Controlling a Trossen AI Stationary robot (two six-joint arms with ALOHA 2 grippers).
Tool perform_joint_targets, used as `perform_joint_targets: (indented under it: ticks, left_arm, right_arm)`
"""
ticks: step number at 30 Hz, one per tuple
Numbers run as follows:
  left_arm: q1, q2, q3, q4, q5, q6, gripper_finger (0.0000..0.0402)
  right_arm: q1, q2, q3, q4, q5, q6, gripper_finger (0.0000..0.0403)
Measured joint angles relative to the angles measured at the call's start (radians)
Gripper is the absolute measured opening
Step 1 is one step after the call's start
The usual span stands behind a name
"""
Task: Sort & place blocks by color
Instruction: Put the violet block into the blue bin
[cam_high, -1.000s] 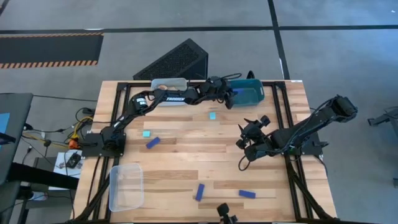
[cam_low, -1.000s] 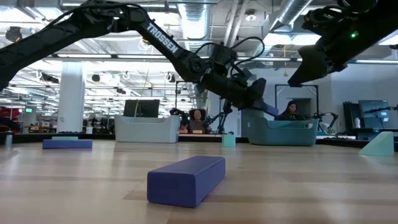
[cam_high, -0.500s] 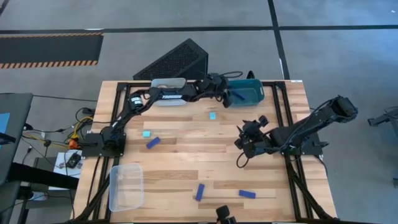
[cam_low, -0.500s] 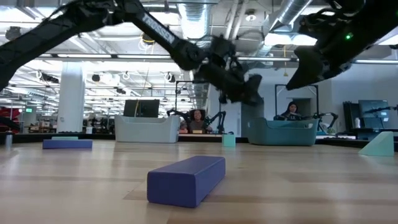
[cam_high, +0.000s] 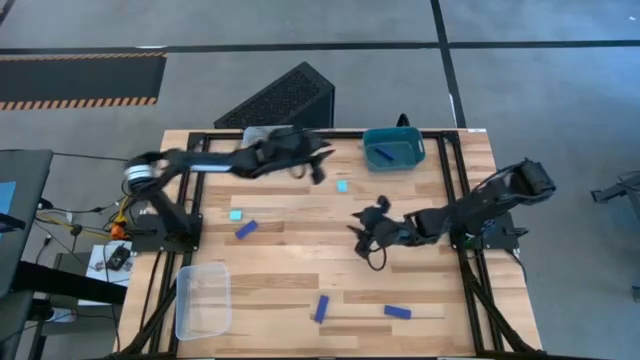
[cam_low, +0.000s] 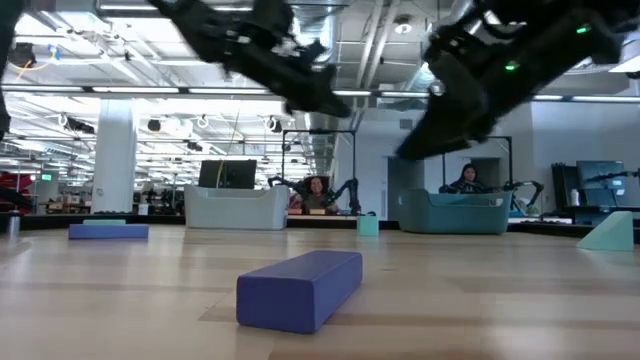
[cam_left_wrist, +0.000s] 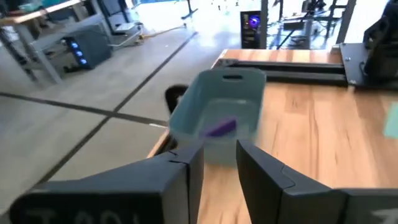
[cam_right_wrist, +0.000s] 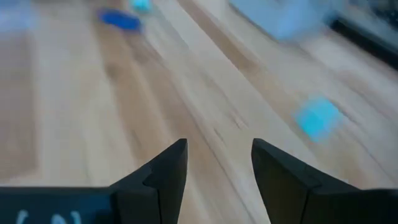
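Left tool (cam_high: 318, 165) has left the teal bin (cam_high: 393, 149), crossing wooden table (cam_high: 300, 260).

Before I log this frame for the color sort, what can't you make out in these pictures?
- High view: contents of the clear bin at the far edge, covered by the left arm.
- High view: left gripper, smeared by motion.
- Right wrist view: the cyan cube and a dark blue bar, blurred outlines only.
- Low view: blocks beyond the near dark blue bar, too small.
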Motion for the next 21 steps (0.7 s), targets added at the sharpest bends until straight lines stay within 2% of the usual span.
perform_joint_targets:
  ticks: [4,7,13,17,19,21]
  left_arm:
    - [-0.018,-0.221,-0.215,-0.042,-0.024,-0.044,0.0087]
    - [-0.041,-0.374,-0.325,-0.134,-0.027,-0.082,0.0095]
    - [-0.132,-0.644,-0.484,-0.326,-0.063,-0.122,0.0114]
    - [-0.197,-0.788,-0.557,-0.413,-0.113,-0.216,0.0122]
    - [-0.223,-0.841,-0.588,-0.431,-0.180,-0.279,0.0123]
    - [-0.245,-0.880,-0.624,-0.421,-0.306,-0.366,0.0123]
  right_arm:
    - [-0.041,0.119,0.003,0.379,-0.170,-0.182,0.0202]
    - [-0.081,0.214,0.043,0.559,-0.304,-0.249,0.0206]
    - [-0.140,0.405,0.229,0.591,-0.450,-0.335,0.0223]
    - [-0.141,0.530,0.387,0.583,-0.532,-0.420,0.0235]
    - [-0.148,0.586,0.472,0.564,-0.535,-0.455,0.0240]
    - [-0.161,0.643,0.558,0.531,-0.533,-0.477,0.0244]
